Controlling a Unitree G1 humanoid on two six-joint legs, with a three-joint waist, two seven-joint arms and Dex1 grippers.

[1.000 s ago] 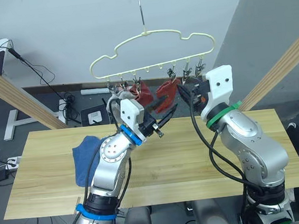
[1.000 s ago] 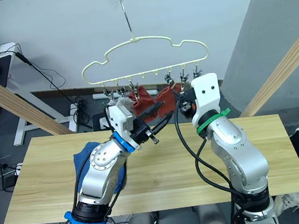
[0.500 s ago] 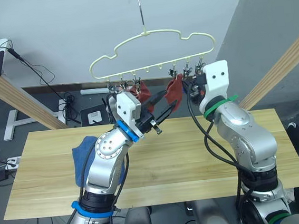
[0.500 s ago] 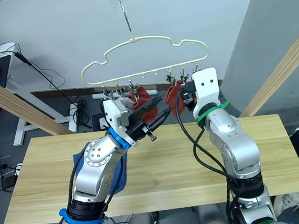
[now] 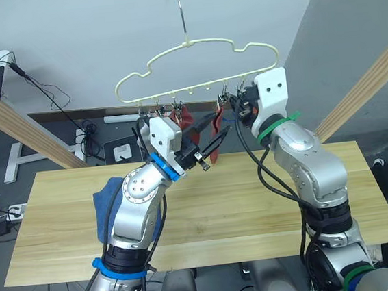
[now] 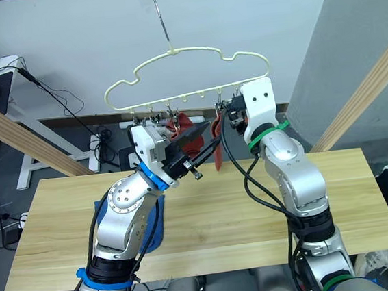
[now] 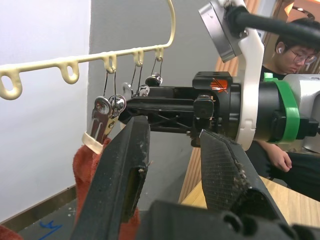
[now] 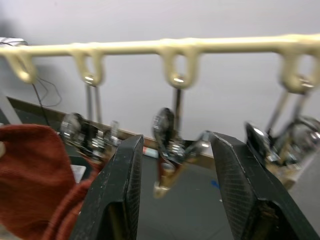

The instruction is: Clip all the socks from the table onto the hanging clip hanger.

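Your right gripper (image 8: 175, 137) has its jaws wide, standing to either side of a small grey metal clip (image 8: 167, 131) without visibly squeezing it. Your left gripper (image 5: 208, 132) is just as wide and holds nothing.

Half a second ago the second rust-red ankle sock (image 5: 216, 150) was bunched up at the right jaws, just under the clips. Now it has dropped free and hangs beside the left gripper's fingers rather than between them. In the left wrist view its pale cuff sits in a clip's mouth, so it looks pinned. Take that as a judgement, since the bite itself is too small to confirm.

That sock's long axis runs straight up and down, cuff at the clip and toe pointing down toward the far edge of the light wooden plank table (image 5: 254, 201).

The pale yellow cloud-outline wire hanger (image 5: 191, 44) also carries the other rust-red sock (image 5: 183, 117), 1 clip or so toward your left.

A crumpled blue sock (image 5: 107, 202) lies near the table's left end, so the job is not finished.
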